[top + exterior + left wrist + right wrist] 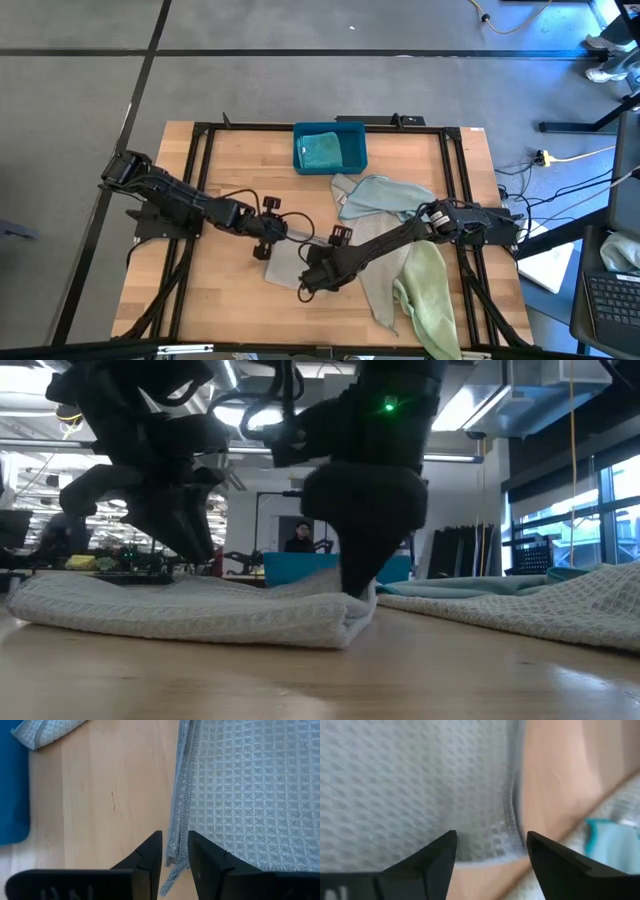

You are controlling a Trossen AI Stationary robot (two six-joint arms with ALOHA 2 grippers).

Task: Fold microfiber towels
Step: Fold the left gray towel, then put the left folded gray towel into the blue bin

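**A:** Microfiber towel in grey-beige (pixel 283 263), lying folded near the middle of the wooden table (pixel 230 180)?

**B:** Yes, lying flat, doubled over, between both arms' ends.

**A:** Starting at the left, then?

**B:** Looking at the left gripper (pixel 174 834): reaching in from the left, hovering low at that towel's hemmed edge. Standing only slightly apart, with the hem showing in the narrow gap. Not visibly pinching it.

**A:** And moving rightward?

**B:** Seeing the right gripper (pixel 491 835) stretching across from the right side, pointing down at the same towel's opposite edge. Standing wide apart, clamping nothing.

**A:** Farther back?

**B:** Spotting a teal-blue plastic bin (pixel 353 150) sitting at the far edge, holding a teal towel (pixel 320 150).

**A:** Continuing right?

**B:** Finding a pale blue towel (pixel 380 195) lying crumpled just in front of the bin, partly under the right arm. Below it, a second grey-beige towel (pixel 372 285) lying spread out. Beside that, a pale green towel (pixel 425 295) lying rumpled, hanging over the near edge.
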